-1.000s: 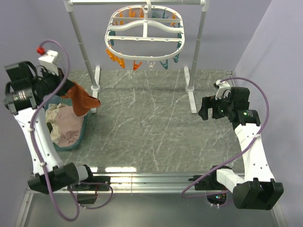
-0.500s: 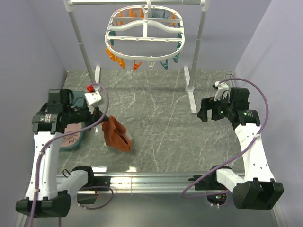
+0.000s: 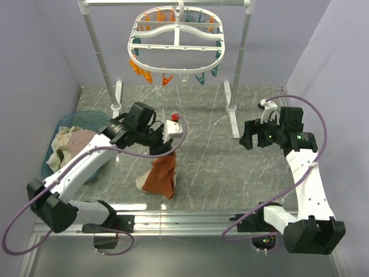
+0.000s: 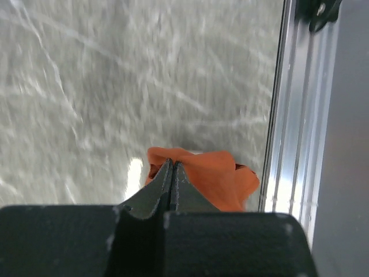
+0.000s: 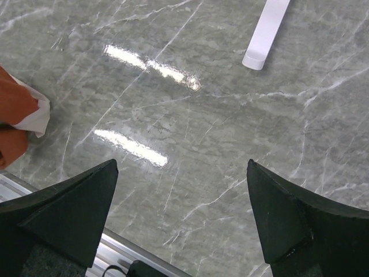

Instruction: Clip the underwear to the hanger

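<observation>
Within the last second my left arm swung away from the teal basket [image 3: 74,118] and its pale clothes pile [image 3: 70,142], out over mid-worktop [image 3: 213,156]. The underwear [image 3: 160,176] came with it. Left jaws are pinched flat on a fold of it. The garment hangs straight below them in a limp rust-orange drape, and its lower end seems to crumple onto the grey marbled surface by the near rail. A pale strip shows at its edge in the right wrist view, probably the waistband. Right jaws haven't budged: spread wide, nothing between them, hovering well to the right of the cloth. So the fetching looks done and the clipping not started. The hanger [image 3: 176,36], a hard white oval frame with crossbars, hangs high beyond both jaws, well apart from the cloth. Its orange pegs [image 3: 138,70] and teal pegs [image 3: 205,75] dangle free.
</observation>
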`<move>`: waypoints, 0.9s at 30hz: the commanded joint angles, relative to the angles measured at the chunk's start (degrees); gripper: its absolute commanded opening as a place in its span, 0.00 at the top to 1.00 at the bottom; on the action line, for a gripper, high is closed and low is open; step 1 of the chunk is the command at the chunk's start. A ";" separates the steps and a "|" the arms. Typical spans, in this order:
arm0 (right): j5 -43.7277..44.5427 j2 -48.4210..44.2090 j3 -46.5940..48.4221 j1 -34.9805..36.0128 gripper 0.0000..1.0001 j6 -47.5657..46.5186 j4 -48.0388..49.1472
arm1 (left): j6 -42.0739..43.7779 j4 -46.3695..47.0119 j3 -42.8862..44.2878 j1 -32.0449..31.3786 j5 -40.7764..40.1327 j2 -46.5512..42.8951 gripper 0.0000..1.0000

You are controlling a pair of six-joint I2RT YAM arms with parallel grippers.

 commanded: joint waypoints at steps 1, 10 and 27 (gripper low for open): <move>-0.75 0.51 3.05 0.12 0.00 -0.15 -0.64 | -5.05 8.14 9.53 -2.76 -0.31 2.08 1.00; -1.37 1.73 4.02 -0.75 0.00 -1.38 -1.87 | -2.71 7.89 10.81 -2.85 -2.60 -2.13 1.00; -1.03 8.76 4.19 0.29 0.10 -6.48 -7.93 | 3.90 4.98 -21.82 -16.21 -10.15 -2.74 0.57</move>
